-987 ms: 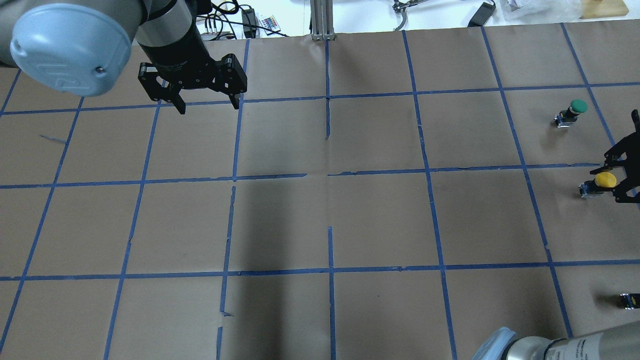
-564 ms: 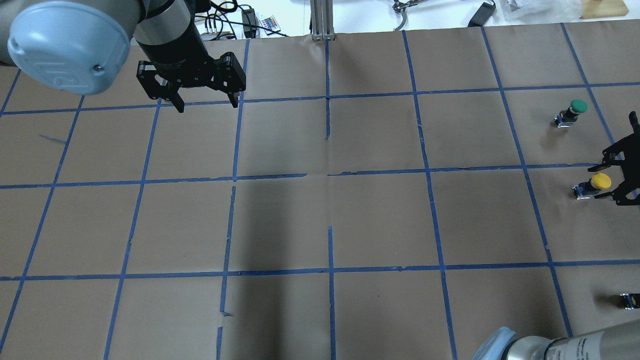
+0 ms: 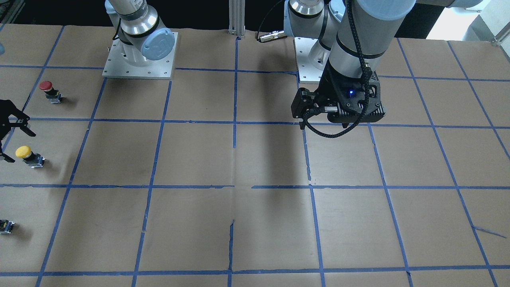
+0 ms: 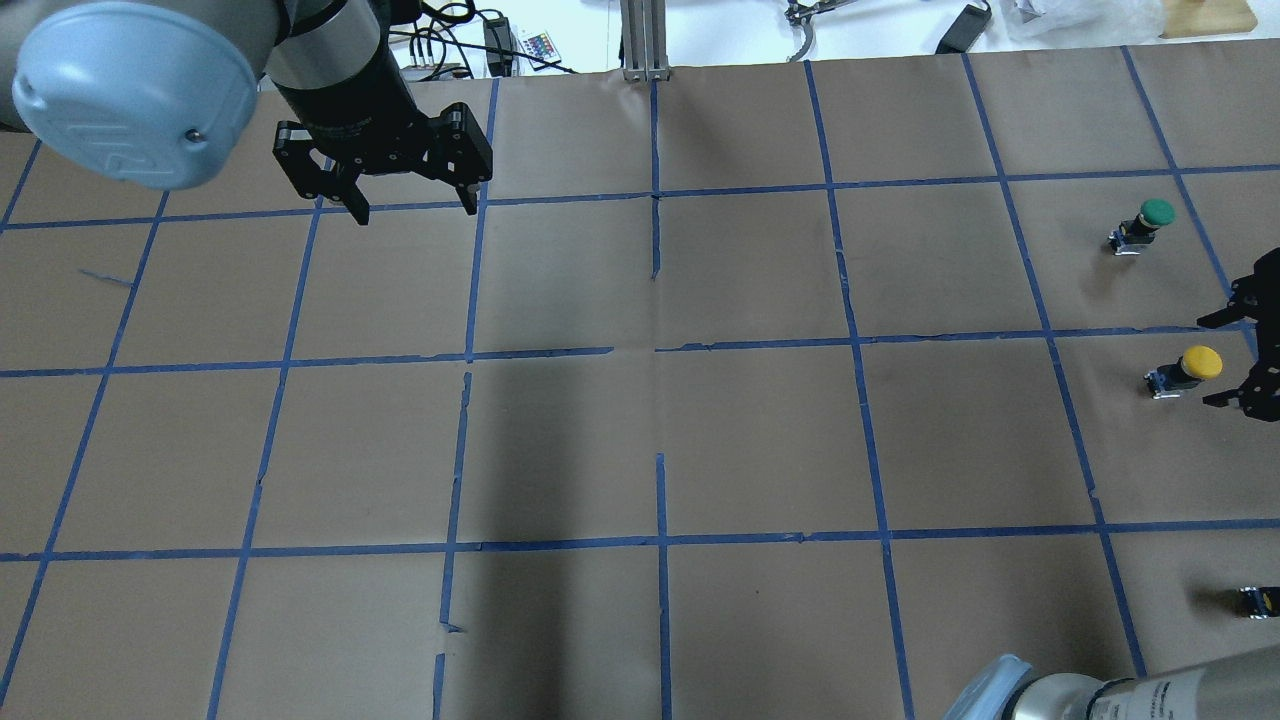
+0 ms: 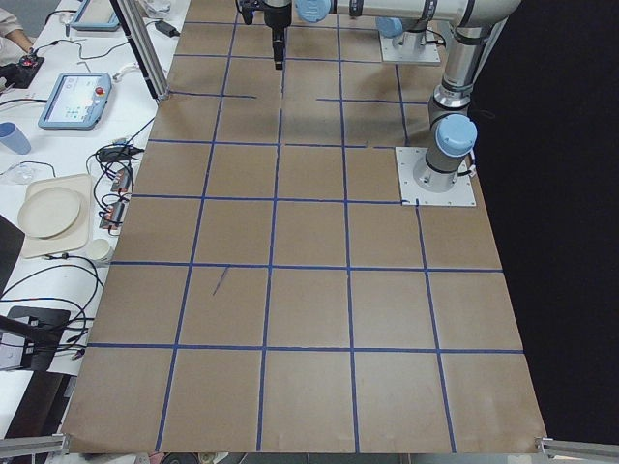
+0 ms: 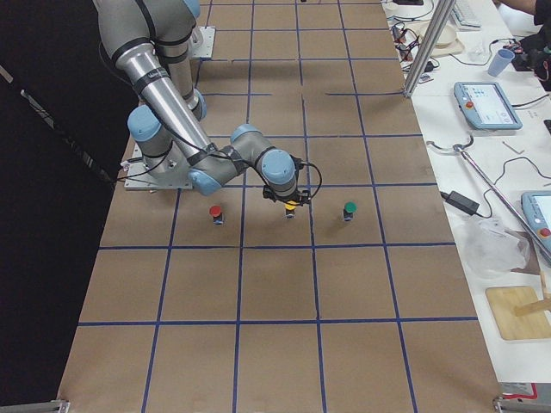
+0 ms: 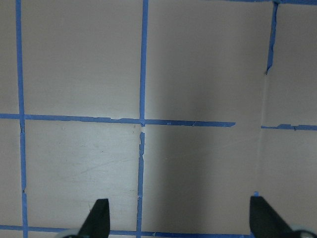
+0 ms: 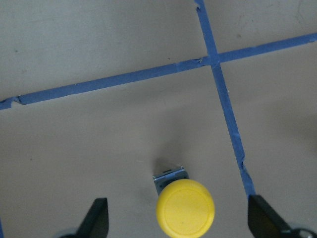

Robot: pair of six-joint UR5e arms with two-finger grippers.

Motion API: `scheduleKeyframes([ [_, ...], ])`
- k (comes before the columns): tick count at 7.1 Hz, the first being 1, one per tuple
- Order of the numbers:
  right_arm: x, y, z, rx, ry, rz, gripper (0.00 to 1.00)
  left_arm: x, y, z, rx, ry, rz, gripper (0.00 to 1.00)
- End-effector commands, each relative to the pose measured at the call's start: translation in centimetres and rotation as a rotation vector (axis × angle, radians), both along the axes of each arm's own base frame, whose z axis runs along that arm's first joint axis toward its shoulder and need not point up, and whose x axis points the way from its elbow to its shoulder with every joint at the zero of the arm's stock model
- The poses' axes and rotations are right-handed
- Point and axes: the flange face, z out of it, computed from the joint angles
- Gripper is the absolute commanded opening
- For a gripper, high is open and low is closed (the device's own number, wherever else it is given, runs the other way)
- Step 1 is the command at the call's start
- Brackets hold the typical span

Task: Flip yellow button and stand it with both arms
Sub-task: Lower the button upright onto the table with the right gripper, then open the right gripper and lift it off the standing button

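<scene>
The yellow button (image 4: 1185,370) stands cap-up on the brown paper at the table's right edge. It also shows in the front view (image 3: 28,155), the right side view (image 6: 293,209) and the right wrist view (image 8: 184,206). My right gripper (image 4: 1206,362) is open and hovers over the button. Its fingers (image 8: 96,215) stand wide on either side of the cap and do not touch it. My left gripper (image 4: 415,213) is open and empty, high over the far left of the table. Its wrist view shows only paper between the fingertips (image 7: 99,215).
A green-capped button (image 4: 1150,222) stands beyond the yellow one, and a red-capped one (image 3: 48,91) stands on its robot side. Blue tape lines grid the paper.
The yellow button shifted slightly left, then stayed put. My right gripper still hovers over it, fingers open. The left arm has barely moved.
</scene>
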Motion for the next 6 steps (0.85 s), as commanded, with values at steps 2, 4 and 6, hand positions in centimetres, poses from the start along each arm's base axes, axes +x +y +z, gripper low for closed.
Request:
scheduleKeyframes([
  [2, 4.5, 4.1, 11.7, 0.021, 0.065, -0.404, 0.99, 0.0, 0.0, -0.1, 0.002, 0.002, 0.000, 1.00],
  [4, 8.4, 5.8, 14.6, 0.136, -0.036, -0.852, 0.99, 0.0, 0.0, -0.1, 0.002, 0.002, 0.000, 1.00],
  [6, 14.0, 3.7, 17.1, 0.185, 0.013, -1.135, 0.99, 0.0, -0.1, -0.2, 0.003, 0.002, 0.000, 1.00],
])
